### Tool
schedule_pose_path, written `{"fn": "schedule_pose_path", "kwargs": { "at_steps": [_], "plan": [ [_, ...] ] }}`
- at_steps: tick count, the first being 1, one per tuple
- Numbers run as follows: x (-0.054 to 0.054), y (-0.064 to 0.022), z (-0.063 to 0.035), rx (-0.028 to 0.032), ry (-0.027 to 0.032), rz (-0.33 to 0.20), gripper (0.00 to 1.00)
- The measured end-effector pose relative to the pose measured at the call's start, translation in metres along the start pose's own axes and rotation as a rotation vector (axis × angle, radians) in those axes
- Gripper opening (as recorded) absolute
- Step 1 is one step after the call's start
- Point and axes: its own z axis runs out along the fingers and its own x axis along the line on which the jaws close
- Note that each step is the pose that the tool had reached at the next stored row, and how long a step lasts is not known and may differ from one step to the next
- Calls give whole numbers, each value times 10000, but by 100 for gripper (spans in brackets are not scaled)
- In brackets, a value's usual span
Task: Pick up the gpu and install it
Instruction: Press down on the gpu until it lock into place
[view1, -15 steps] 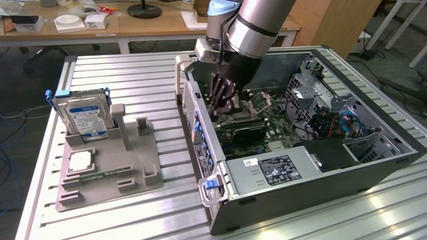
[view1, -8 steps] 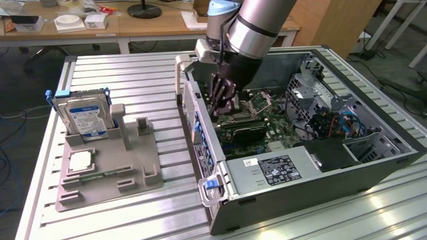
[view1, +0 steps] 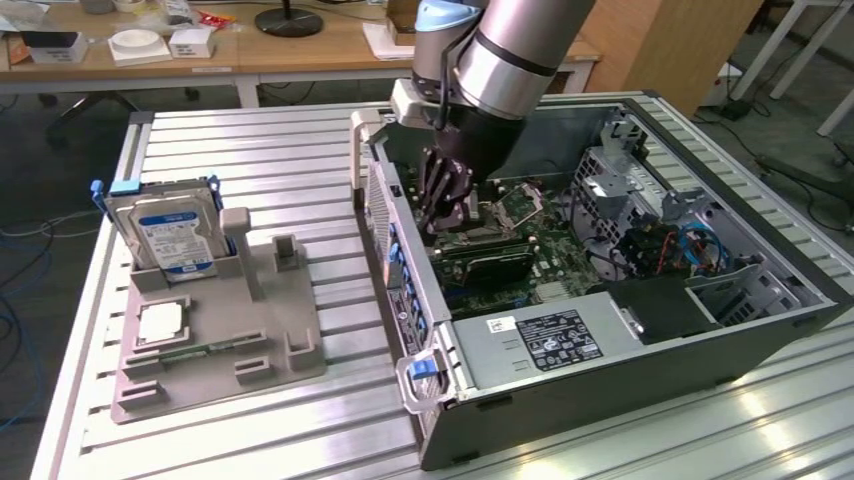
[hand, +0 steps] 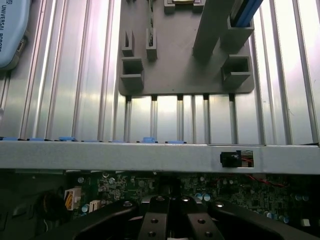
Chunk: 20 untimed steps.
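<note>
The gpu (view1: 497, 264), a slim dark card, stands on edge on the green motherboard (view1: 541, 238) inside the open computer case (view1: 601, 370). My gripper (view1: 451, 222) reaches down into the case from above, its tips clear of the card. In the wrist view the black fingers (hand: 150, 222) stand close together, so the gripper (hand: 170, 227) is shut, low over the motherboard (hand: 240, 192). The card's edge is not pinched between them.
The case's side wall (hand: 150, 156) runs next to my gripper. Beyond it a grey parts holder (view1: 267, 320) sits on the slatted table, carrying an upright silver hard drive (view1: 167, 235), a square chip (view1: 160, 320) and a small green memory stick (view1: 200, 352). Drive cages and cables (view1: 654, 245) fill the case's far side.
</note>
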Motion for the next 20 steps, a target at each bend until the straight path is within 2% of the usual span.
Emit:
{"fn": "schedule_pose_path", "kwargs": {
  "at_steps": [2, 3, 5, 6, 7, 10, 14, 15, 16, 17, 20],
  "plan": [
    [0, -4, 2, -46, 1, -4, 10],
    [0, -13, 1, -121, 0, -7, 10],
    [-1, -47, -7, -357, -1, -13, 10],
    [-1, -58, -11, -440, 1, -15, 10],
    [-1, -67, -14, -495, 5, -16, 10],
    [-1, -99, -19, -613, 9, -18, 10],
    [-5, -204, -41, -845, 9, -27, 10],
    [-6, -221, -45, -925, 10, -31, 10],
    [-8, -237, -50, -1041, 12, -33, 10],
    [-8, -249, -54, -1185, 15, -36, 10],
    [-9, -276, -61, -1725, 23, -54, 10]
  ]
}}
